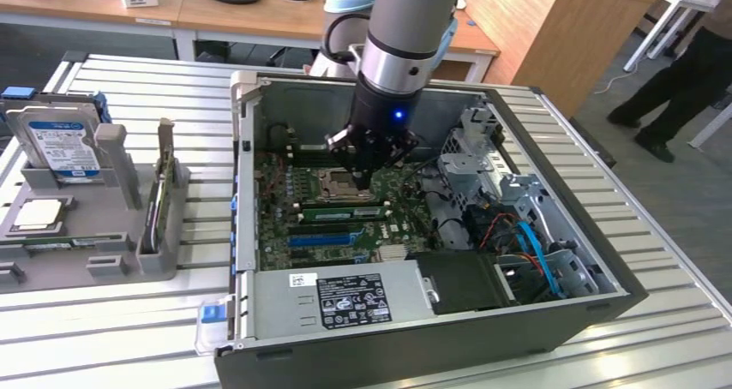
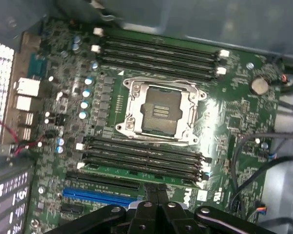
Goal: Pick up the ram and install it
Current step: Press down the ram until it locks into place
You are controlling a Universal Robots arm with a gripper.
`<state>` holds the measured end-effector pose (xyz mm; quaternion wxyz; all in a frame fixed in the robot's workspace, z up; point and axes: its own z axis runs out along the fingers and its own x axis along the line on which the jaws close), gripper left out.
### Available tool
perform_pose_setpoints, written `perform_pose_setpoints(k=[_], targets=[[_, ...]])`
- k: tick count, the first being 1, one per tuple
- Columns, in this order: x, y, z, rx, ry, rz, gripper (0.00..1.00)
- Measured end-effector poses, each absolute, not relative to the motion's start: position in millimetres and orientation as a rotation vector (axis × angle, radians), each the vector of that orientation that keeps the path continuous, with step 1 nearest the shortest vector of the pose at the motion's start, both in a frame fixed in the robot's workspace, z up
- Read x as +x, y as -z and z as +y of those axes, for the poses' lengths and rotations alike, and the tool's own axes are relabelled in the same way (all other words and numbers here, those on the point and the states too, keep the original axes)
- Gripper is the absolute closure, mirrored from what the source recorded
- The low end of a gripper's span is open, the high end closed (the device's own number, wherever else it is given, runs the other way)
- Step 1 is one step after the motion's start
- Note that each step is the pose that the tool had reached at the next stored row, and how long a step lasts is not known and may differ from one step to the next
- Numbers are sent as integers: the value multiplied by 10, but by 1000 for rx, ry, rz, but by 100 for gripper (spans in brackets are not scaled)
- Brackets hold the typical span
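Item: ram [image 2: 141,171], seated in mobo slot, long axis parallel to slots. My gripper [image 2: 156,191] directly above it, fingers together, empty.

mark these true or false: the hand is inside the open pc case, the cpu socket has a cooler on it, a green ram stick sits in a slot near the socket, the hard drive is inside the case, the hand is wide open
1. The hand is inside the open PC case. True.
2. The CPU socket has a cooler on it. False: the socket is bare, its metal frame exposed.
3. A green ram stick sits in a slot near the socket. True: it lies along the slot bank next to the hand.
4. The hard drive is inside the case. False: it stands in a grey holder outside it, on the exterior view's left.
5. The hand is wide open. False: it is shut.
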<state>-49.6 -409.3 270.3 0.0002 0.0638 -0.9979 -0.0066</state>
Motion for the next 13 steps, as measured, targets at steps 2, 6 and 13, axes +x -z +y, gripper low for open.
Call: perform_pose_setpoints(k=[2, 6, 13], targets=[[-496, -2703, -4093, 150, 21, -3138, 89], [-496, -2702, -4093, 50, 21, -3141, 89], [-496, -2701, -4093, -40, 21, -3142, 89]])
